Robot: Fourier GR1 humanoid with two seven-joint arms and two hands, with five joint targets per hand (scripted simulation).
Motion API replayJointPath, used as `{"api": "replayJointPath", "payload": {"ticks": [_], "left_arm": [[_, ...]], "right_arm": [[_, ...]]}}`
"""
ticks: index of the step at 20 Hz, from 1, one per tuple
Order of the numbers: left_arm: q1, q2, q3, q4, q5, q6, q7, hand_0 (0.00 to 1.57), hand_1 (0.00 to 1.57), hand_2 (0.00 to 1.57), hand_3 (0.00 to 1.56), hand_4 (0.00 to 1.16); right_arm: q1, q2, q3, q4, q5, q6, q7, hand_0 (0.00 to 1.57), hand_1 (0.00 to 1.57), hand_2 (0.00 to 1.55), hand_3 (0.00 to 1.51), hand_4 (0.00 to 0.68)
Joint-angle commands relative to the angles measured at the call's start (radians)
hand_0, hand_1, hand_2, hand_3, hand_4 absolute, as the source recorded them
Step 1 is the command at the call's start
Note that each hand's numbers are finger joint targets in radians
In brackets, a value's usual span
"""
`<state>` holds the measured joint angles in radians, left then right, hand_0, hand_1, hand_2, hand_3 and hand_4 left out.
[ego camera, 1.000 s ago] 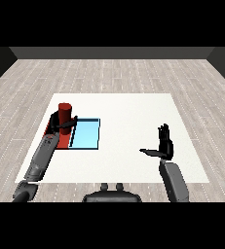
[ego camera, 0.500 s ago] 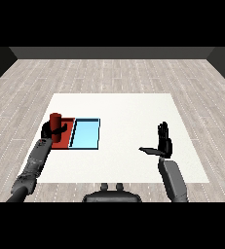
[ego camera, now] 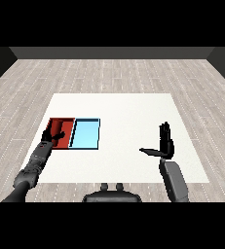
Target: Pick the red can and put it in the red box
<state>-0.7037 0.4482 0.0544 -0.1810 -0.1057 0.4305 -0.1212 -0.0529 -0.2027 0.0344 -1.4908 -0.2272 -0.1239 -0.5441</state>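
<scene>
The red tray (ego camera: 65, 122) lies at the table's left, touching the light blue tray (ego camera: 86, 134) on its right. My left hand (ego camera: 53, 137) rests low over the red tray's near left part, its fingers spread and pointing toward the tray's middle. I cannot pick out the red can as a separate shape; only dark red shows inside the tray around the hand. My right hand (ego camera: 166, 144) is held up over the table's right side, far from both trays, with its fingers straight and its thumb out to the left, holding nothing.
The white table (ego camera: 128, 116) stretches bare between the trays and my right hand. Its edges meet a grey plank floor (ego camera: 114, 73) on every side. My left forearm (ego camera: 36, 163) crosses the table's near left corner.
The upright red can that my left hand held above the red tray no longer shows. The left hand has sunk into the tray and its fingers have spread. The right hand stayed still.
</scene>
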Motion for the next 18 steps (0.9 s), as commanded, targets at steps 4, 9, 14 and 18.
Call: {"api": "replayJointPath", "payload": {"ticks": [4,9,14,18], "left_arm": [[-0.057,0.029,-0.070,0.117,-0.088,-0.119,0.038,0.00,0.00,0.00,0.00,0.65],[-0.085,0.035,-0.118,0.155,-0.145,-0.138,0.116,0.00,0.00,0.00,0.00,0.00],[-0.084,0.012,-0.061,0.141,-0.090,-0.081,0.150,0.00,0.00,0.00,0.00,0.00],[-0.025,0.000,0.090,0.011,0.058,0.032,-0.117,0.00,0.00,0.00,0.00,0.00]], "right_arm": [[0.028,-0.013,-0.010,-0.043,-0.017,0.030,-0.007,0.00,0.00,0.00,0.00,0.000],[-0.010,-0.003,0.006,-0.089,-0.022,0.029,0.052,0.00,0.00,0.00,0.00,0.000],[0.002,0.034,0.015,-0.078,0.008,0.003,0.007,0.00,0.00,0.00,0.00,0.000],[0.058,-0.021,-0.022,-0.091,-0.035,0.080,-0.030,0.00,0.00,0.00,0.00,0.000]]}}
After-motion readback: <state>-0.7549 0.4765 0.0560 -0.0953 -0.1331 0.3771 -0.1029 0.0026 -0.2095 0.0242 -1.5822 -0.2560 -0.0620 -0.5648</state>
